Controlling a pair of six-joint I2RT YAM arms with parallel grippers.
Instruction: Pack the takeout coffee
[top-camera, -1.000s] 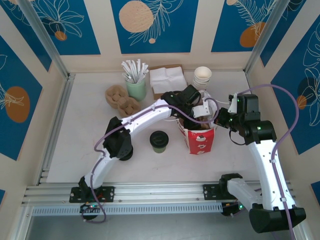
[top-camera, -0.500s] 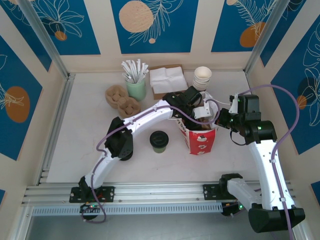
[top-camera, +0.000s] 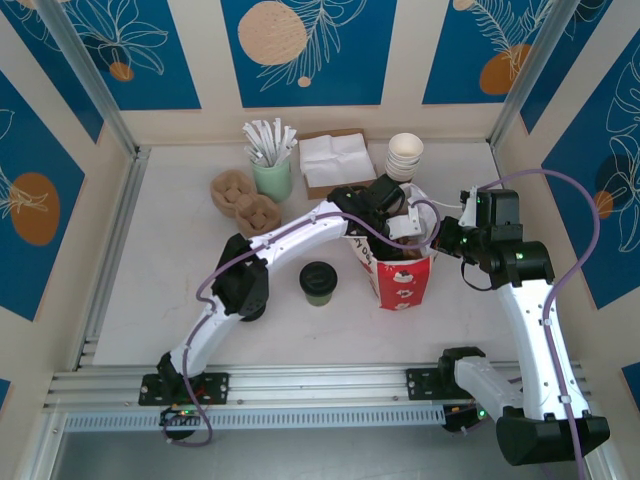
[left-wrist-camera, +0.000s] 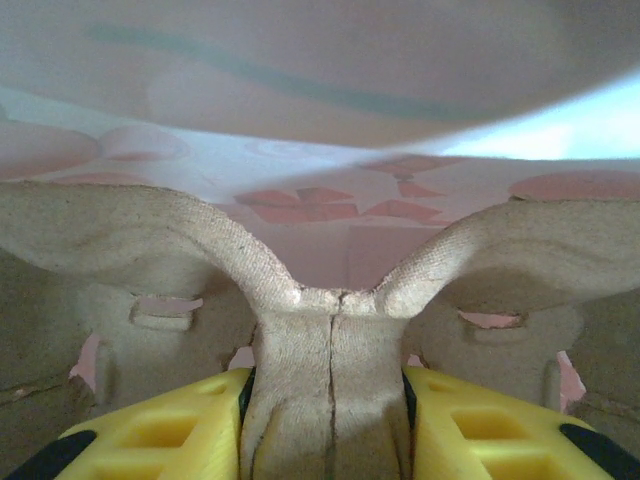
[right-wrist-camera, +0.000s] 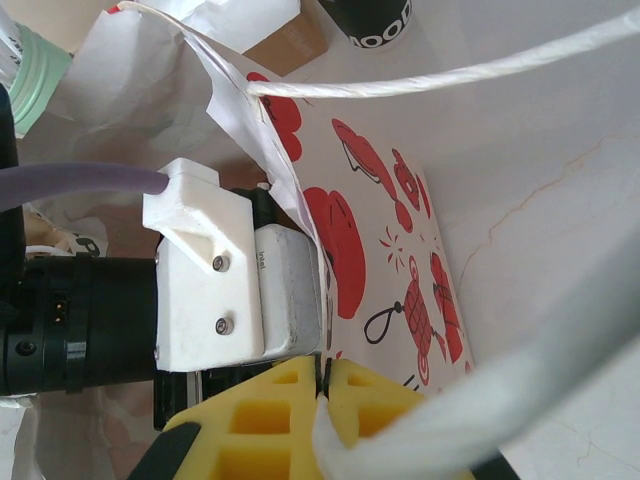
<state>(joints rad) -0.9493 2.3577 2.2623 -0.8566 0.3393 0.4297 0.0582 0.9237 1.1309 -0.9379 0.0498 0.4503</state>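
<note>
Two risks: my left jaws, gripping the pulp tray (left-wrist-camera: 330, 340) inside the bag (top-camera: 402, 285), could snag it; my right jaws, pinching the bag rim, could tear it.

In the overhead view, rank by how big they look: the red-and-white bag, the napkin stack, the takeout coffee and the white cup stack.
1. red-and-white bag
2. napkin stack
3. takeout coffee and white cup stack: too alike to rank
</note>
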